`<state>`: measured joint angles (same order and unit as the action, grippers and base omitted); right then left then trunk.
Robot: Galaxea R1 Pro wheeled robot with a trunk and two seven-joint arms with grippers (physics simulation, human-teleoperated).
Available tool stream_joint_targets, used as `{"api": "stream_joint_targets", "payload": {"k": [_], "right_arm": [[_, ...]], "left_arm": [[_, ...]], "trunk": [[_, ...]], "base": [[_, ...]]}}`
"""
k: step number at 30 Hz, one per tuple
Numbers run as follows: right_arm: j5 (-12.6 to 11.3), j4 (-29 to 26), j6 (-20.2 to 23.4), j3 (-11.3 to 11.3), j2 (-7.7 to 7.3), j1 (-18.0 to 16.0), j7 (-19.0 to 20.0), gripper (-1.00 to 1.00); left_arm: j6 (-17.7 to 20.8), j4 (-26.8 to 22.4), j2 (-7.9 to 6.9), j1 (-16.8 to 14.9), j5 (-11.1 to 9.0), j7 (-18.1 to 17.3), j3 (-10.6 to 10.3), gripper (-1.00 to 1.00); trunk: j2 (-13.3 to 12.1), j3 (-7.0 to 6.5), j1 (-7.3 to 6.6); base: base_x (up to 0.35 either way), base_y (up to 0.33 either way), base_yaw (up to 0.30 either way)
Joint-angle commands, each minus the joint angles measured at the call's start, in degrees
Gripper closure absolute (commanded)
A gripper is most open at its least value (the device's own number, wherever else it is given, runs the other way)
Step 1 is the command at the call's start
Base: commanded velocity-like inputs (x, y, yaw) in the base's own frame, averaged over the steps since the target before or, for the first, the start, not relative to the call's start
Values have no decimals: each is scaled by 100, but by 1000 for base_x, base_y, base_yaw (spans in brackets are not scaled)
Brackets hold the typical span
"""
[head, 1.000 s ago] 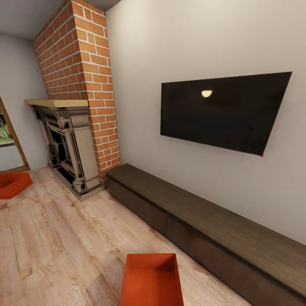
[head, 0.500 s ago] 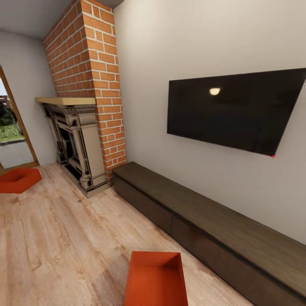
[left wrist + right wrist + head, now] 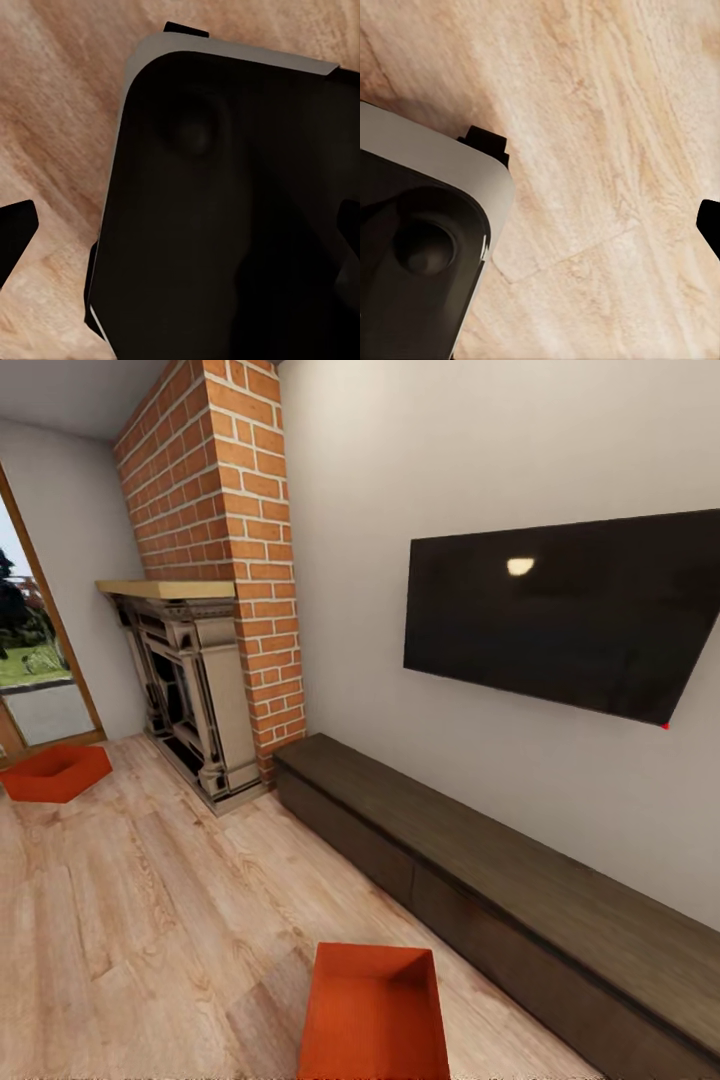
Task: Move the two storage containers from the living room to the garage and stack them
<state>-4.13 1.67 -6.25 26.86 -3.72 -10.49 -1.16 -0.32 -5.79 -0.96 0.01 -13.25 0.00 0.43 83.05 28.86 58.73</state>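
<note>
The pale plain wall (image 3: 480, 450) fills the upper right of the head view, and the light wood-plank floor (image 3: 150, 920) spreads across the lower left. A tall red brick chimney (image 3: 225, 510) rises at the upper left, with a dark ornate fireplace surround (image 3: 190, 695) under a tan mantel at its foot. Along the base of the wall, running from the centre to the lower right, stands a long dark low wooden bench (image 3: 520, 890). Above it hangs a flat black wall television (image 3: 570, 610) carrying a small bright reflection. At the left edge a wood-framed glass door (image 3: 30, 650) shows greenery outside.

One red-orange rectangular open-top plastic bin (image 3: 375, 1010) sits on the floor at the bottom centre of the head view, just beside the bench front. The second bin of the same kind (image 3: 55, 772) lies on the floor at the middle left, near the glass door and well apart from the first.

In both wrist views a dark rounded part of the robot's body (image 3: 225, 217) with a grey rim hangs over the wood planks. Only dark finger tips show at the frame edges, so whether either hand is apart or together cannot be told.
</note>
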Motion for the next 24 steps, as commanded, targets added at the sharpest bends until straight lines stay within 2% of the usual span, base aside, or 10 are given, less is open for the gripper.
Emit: {"api": "stream_joint_targets", "payload": {"k": [1, 24], "right_arm": [[-43, 18, -35, 46, 3, -6, -8, -100], [-44, 18, -42, 39, -2, -6, -7, -100]], "left_arm": [[-3, -3, 3, 1, -29, 0, 3, -100], [-3, -27, 8, 3, -28, 0, 3, -100]], "trunk": [[3, 14, 0], [3, 223, 0]], "base": [[0, 0, 6], [0, 0, 0]]}}
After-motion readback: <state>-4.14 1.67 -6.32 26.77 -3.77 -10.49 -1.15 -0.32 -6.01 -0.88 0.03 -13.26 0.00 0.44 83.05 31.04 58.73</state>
